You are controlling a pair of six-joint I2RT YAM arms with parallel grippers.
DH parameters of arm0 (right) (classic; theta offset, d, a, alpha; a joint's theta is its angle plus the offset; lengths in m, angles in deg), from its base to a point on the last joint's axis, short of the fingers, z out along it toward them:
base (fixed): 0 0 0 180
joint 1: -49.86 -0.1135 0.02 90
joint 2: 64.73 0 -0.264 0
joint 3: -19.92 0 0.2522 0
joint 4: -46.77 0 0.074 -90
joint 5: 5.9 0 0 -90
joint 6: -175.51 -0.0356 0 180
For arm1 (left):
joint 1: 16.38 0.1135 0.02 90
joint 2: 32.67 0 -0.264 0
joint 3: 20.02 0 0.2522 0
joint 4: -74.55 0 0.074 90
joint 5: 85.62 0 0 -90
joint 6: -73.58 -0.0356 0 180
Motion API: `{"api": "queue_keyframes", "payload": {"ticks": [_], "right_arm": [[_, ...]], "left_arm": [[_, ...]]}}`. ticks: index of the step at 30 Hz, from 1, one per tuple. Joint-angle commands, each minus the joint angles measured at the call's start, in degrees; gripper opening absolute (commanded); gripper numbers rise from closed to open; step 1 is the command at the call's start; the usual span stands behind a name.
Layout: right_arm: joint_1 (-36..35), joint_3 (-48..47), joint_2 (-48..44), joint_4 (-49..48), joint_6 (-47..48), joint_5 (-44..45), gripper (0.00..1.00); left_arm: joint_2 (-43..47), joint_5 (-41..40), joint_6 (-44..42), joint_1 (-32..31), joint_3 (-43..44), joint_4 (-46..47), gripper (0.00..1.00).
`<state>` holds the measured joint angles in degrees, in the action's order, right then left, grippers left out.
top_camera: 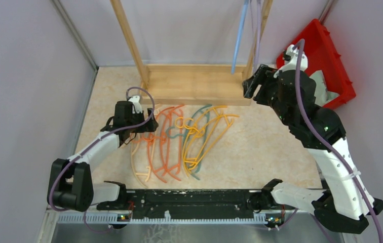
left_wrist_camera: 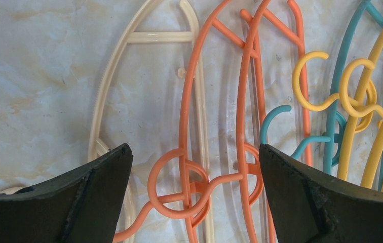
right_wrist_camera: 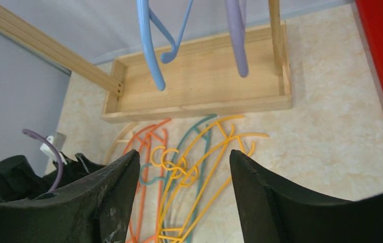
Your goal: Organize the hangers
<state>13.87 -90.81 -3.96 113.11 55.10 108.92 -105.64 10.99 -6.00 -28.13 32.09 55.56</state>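
Several hangers lie flat in a loose pile on the table: a beige one [top_camera: 138, 163], orange ones [top_camera: 163, 147], a teal one [top_camera: 194, 164] and yellow ones [top_camera: 207, 136]. My left gripper [top_camera: 146, 127] is open, low over the orange hangers' hooks [left_wrist_camera: 179, 182], with its jaws on either side of them and not touching. A light blue hanger [right_wrist_camera: 149, 45] and a lavender hanger [right_wrist_camera: 236, 40] hang on the wooden rack [top_camera: 194, 83]. My right gripper [top_camera: 247, 86] is open and empty, raised near the rack's right post.
A red bin [top_camera: 326, 55] stands tilted at the back right, behind the right arm. The rack's wooden base tray [right_wrist_camera: 199, 83] lies just behind the pile. Grey walls close in on the left and back.
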Motion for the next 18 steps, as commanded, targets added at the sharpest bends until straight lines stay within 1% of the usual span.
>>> {"api": "queue_keyframes", "payload": {"ticks": [1, 2, 5, 7, 10, 12, 14, 18], "right_arm": [[-0.54, 3.08, -0.19, 3.61, 2.86, -2.32, 0.6], [-0.93, 4.6, -0.53, 3.48, 3.47, -3.42, 0.56], [-4.6, 10.54, -1.17, 2.15, 4.14, -4.48, 0.53], [-10.55, 13.41, -0.59, 1.18, 3.84, -1.18, 0.52], [-20.98, 16.46, 2.92, 0.7, 2.06, 4.73, 0.53], [-25.9, 18.68, 5.34, -1.75, 0.05, 5.04, 0.53], [-28.16, 21.7, 7.08, -5.5, -1.66, 3.61, 0.53], [-29.03, 28.82, 9.89, -14.03, -5.12, -2.66, 0.51]], "left_arm": [[-0.12, 0.64, 0.02, 0.32, 0.76, 0.3, 1.0], [-0.15, 0.58, 0.07, 0.32, 0.76, 0.31, 1.0], [-0.04, 0.79, 0.27, 0.32, 0.76, 0.16, 1.0], [-0.04, 1.0, 0.4, 0.32, 0.75, 0.17, 1.0], [-0.28, 0.99, 0.67, 0.27, 0.76, -0.01, 1.0], [-0.32, 0.93, 0.82, 0.23, 0.85, -0.17, 1.0], [-0.28, 0.7, 0.83, 0.23, 0.85, -0.41, 1.0], [0.44, -0.73, 0.95, 0.23, 0.62, -0.74, 1.0]]}}
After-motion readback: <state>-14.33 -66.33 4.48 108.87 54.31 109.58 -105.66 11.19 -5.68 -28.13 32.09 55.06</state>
